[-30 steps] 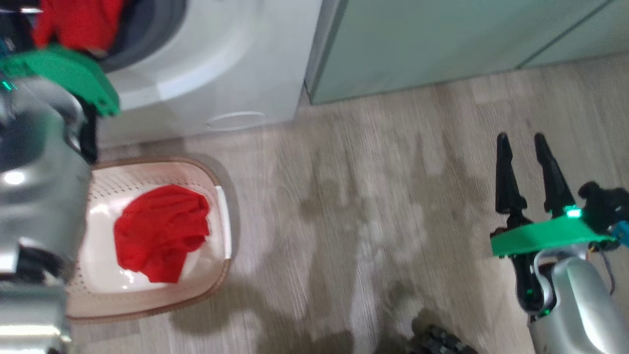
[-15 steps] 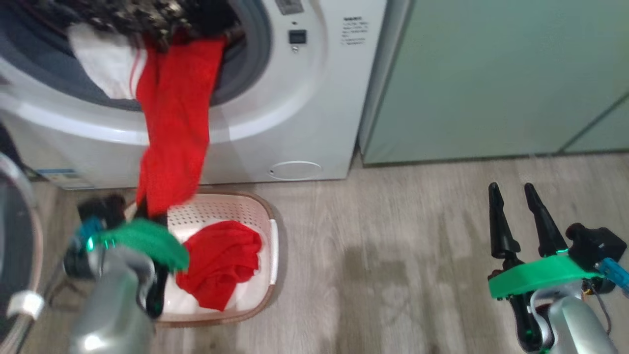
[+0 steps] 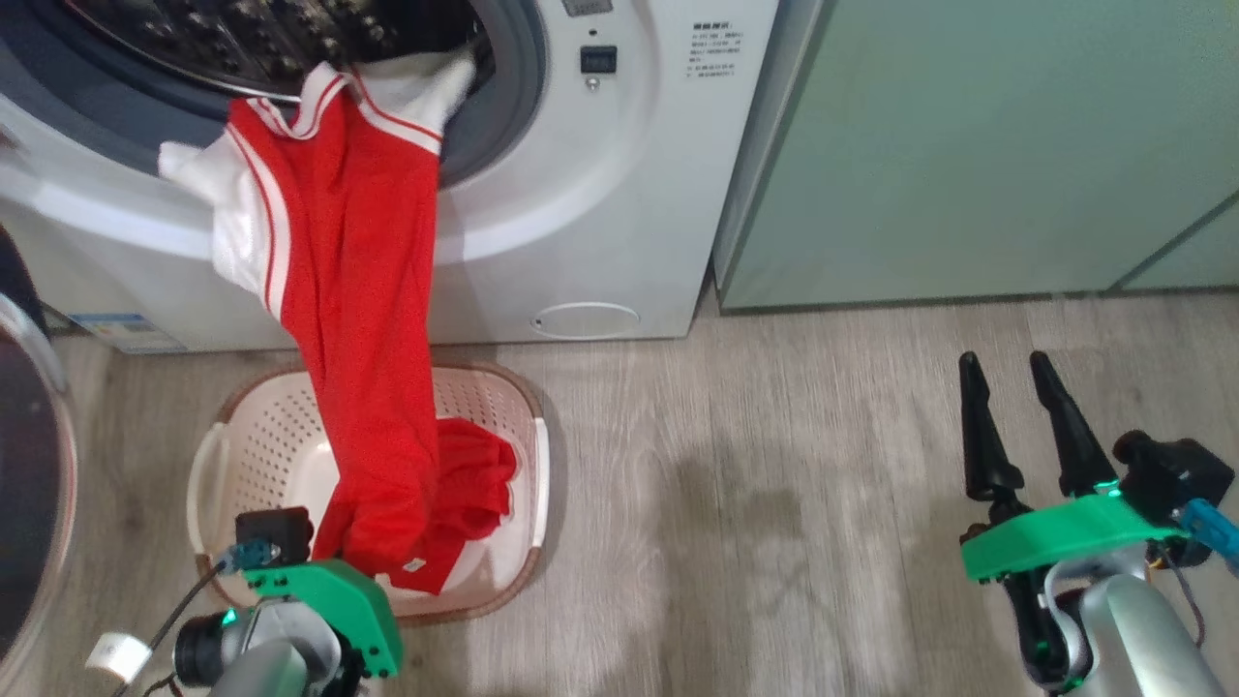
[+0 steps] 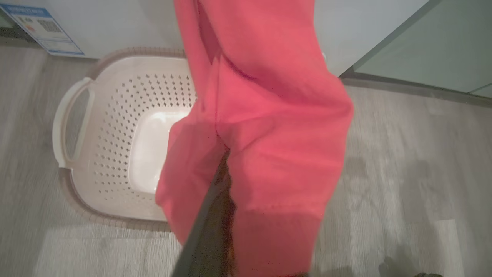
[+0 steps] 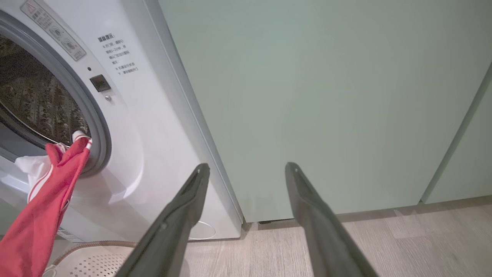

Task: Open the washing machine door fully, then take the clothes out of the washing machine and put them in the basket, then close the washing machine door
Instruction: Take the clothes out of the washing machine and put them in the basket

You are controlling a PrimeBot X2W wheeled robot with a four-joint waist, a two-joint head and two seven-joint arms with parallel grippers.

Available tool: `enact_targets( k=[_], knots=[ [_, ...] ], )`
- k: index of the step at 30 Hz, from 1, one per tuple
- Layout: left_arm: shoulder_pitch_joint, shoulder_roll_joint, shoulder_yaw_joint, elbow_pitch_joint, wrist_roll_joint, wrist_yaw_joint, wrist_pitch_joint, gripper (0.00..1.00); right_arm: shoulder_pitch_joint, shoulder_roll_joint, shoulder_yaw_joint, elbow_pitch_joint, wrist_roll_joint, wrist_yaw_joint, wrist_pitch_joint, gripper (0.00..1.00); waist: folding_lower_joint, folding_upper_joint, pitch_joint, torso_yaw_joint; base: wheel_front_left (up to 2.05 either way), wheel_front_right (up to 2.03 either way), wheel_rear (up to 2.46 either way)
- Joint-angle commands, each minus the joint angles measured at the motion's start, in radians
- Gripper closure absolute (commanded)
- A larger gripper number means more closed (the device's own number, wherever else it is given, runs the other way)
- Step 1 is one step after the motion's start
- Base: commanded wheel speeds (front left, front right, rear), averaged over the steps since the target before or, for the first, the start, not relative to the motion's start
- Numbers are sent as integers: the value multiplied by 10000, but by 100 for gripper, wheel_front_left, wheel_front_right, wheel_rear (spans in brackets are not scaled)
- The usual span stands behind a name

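Pulling the clothes (image 3: 358, 290) out, you have the left gripper (image 4: 226, 159) clenched on their lower end, the rest trailing beyond its fingers (image 4: 209, 223) up to the washing machine (image 3: 600, 194), basket (image 3: 218, 455) just beneath; next tug free, then drop, while the right gripper (image 3: 1004, 363) gapes idle.

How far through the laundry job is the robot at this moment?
Done: the door stands open and one red garment lies in the basket. In hand: the left gripper is shut on the lower end of a second garment, hanging out of the washing machine into the basket. The right gripper is open, holding nothing. Left: pull that garment free, drop it in, close the door.
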Motion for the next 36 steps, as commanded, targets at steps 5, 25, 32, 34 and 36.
enact_targets(
  k=[5, 25, 32, 34, 36],
  knots=[
    [-1149, 167, 152, 1512, -324, -75, 420, 100, -403, -251, 118, -389, 41, -7, -63, 0, 0, -1, 773, -253, 0, 0, 0],
    [-3718, 354, 115, 3561, -526, 763, 633, 100, -1230, -644, -56, -816, 68, -7, -63, 0, 0, -1, 2910, -645, 0, 0, 0],
    [-4098, 285, 201, 3675, -719, 1018, 897, 100, -1367, -771, -158, -950, 49, -7, -63, 0, 0, -1, 3335, -625, 0, 0, 0],
    [-4089, 262, 202, 3689, -758, 1028, 914, 100, -1373, -781, -191, -956, 47, -7, -63, 0, 0, -1, 3366, -619, 0, 0, 0],
    [-4025, 222, 187, 3698, -781, 1021, 860, 98, -1368, -784, -228, -941, 41, -7, -63, 0, 0, -1, 3342, -599, 0, 0, 0]
  ],
)
